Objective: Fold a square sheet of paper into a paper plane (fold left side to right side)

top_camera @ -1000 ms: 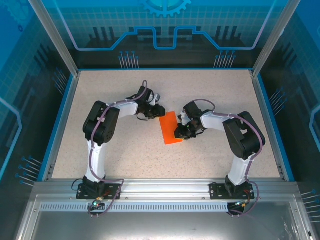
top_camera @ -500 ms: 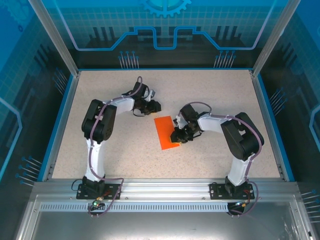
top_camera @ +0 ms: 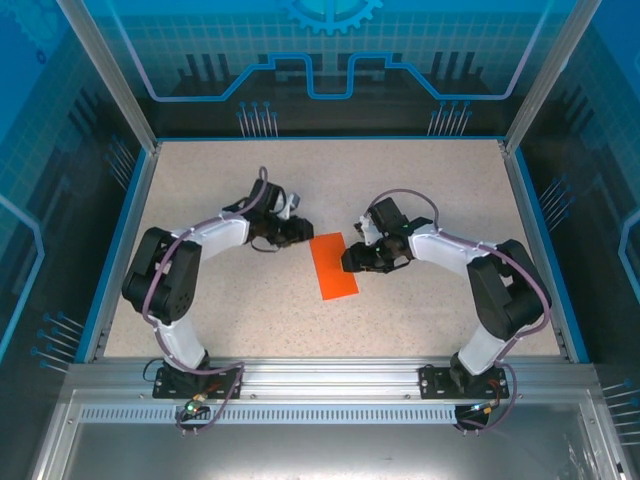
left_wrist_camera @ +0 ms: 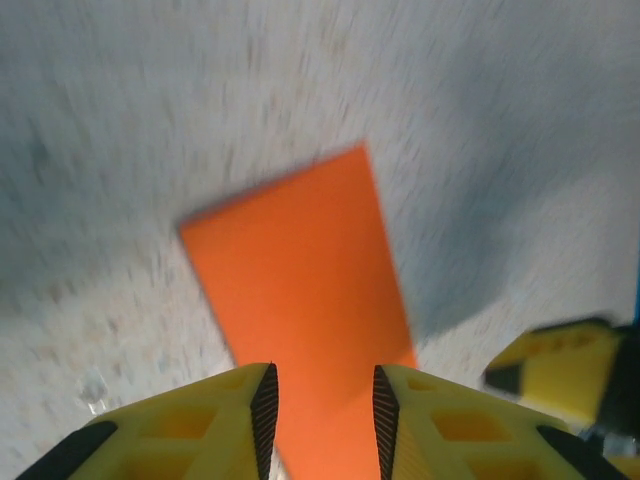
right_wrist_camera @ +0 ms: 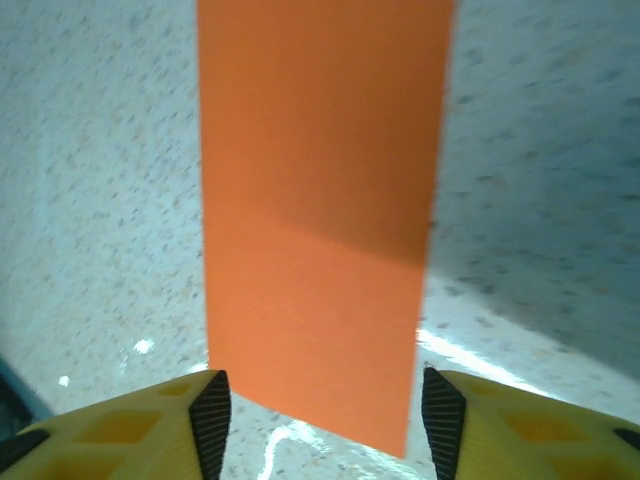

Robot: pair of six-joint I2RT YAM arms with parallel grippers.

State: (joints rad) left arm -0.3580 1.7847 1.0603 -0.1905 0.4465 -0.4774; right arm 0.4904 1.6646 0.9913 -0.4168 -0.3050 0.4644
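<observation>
The square sheet of paper (top_camera: 333, 266) lies flat on the speckled table as a narrow orange rectangle, folded in half. My left gripper (top_camera: 303, 232) hovers at its far left corner. In the left wrist view its jaws (left_wrist_camera: 320, 420) stand a little apart with the orange paper (left_wrist_camera: 300, 270) on the table under the gap, not pinched. My right gripper (top_camera: 347, 262) sits at the paper's right edge. In the right wrist view its jaws (right_wrist_camera: 325, 420) are spread wide, and the paper (right_wrist_camera: 320, 200) lies free between and beyond them. No paper plane shape shows.
The speckled table (top_camera: 450, 190) is bounded by a blue rim (top_camera: 128, 240) on the sides and back, with an aluminium rail (top_camera: 320, 375) in front. One yellow finger of the right gripper (left_wrist_camera: 560, 365) shows at the right of the left wrist view.
My right gripper has opened and let go of the paper, which now lies flat. The left arm has swung its elbow leftward, with its gripper staying near the paper's far corner.
</observation>
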